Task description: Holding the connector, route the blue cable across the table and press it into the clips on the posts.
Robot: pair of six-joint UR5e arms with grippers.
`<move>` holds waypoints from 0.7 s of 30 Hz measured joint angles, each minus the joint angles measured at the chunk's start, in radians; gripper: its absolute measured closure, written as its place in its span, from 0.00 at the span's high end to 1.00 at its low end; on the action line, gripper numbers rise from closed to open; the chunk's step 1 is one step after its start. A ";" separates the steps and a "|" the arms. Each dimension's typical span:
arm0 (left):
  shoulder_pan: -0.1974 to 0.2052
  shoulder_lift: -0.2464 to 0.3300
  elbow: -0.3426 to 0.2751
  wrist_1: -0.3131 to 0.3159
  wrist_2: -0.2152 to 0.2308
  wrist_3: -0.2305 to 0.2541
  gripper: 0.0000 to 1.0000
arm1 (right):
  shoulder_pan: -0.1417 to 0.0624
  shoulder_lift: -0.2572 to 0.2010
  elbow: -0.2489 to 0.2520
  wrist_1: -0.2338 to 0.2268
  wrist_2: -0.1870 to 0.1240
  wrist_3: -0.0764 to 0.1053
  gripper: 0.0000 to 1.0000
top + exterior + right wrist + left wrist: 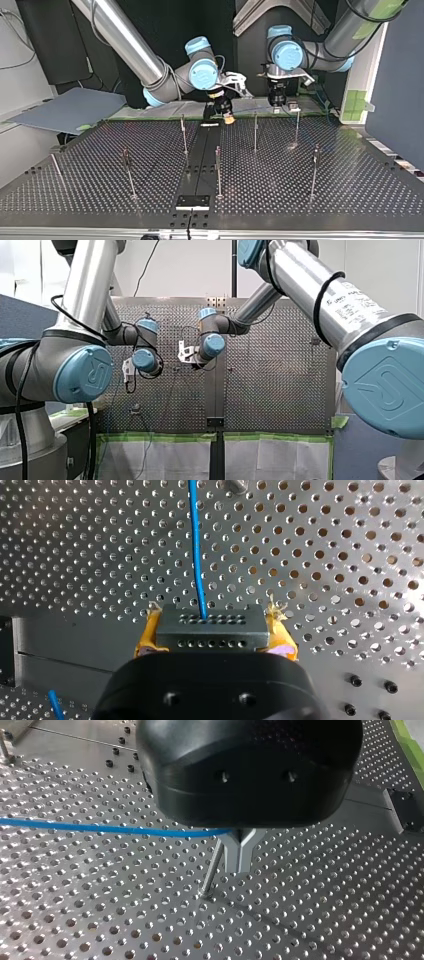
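Blue cable (196, 555) comes out of the dark grey connector (212, 627) and runs straight ahead of my right gripper (214, 636) over the perforated metal table (325, 555). That gripper pinches the connector by its two ends between yellow pads (146, 639), and the block sits level across them. A second short piece of blue cable shows beside the gripper's black body.

In the left wrist view the cable crosses above the table as a taut line and ends at my left gripper (241, 852). Its metal fingers (250, 854) meet at the tips. Whether they clamp the cable I cannot tell. A thin upright post (212, 869) stands just beside them.

In the top view both grippers hang near the table's far edge, close together by its middle. Several thin posts (218, 170) stand upright across the table, nearer the camera.
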 joint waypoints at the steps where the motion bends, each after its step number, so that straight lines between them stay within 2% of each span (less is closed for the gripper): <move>1: -0.001 -0.009 0.005 0.002 0.004 0.000 0.00 | -0.001 0.001 0.000 -0.001 0.000 0.001 0.00; 6: -0.004 -0.048 0.019 0.025 0.014 -0.004 0.00 | -0.004 0.005 0.000 -0.003 -0.002 0.002 0.00; 10: 0.001 -0.079 0.027 0.046 0.020 -0.011 0.00 | -0.014 0.027 -0.001 -0.006 -0.005 0.003 0.00; 14: 0.005 -0.094 0.043 0.050 0.029 -0.016 0.00 | -0.023 0.045 -0.002 -0.012 -0.005 0.003 0.00; 21: 0.008 -0.138 0.086 0.054 0.033 -0.020 0.00 | -0.039 0.050 -0.004 -0.036 -0.006 0.003 0.00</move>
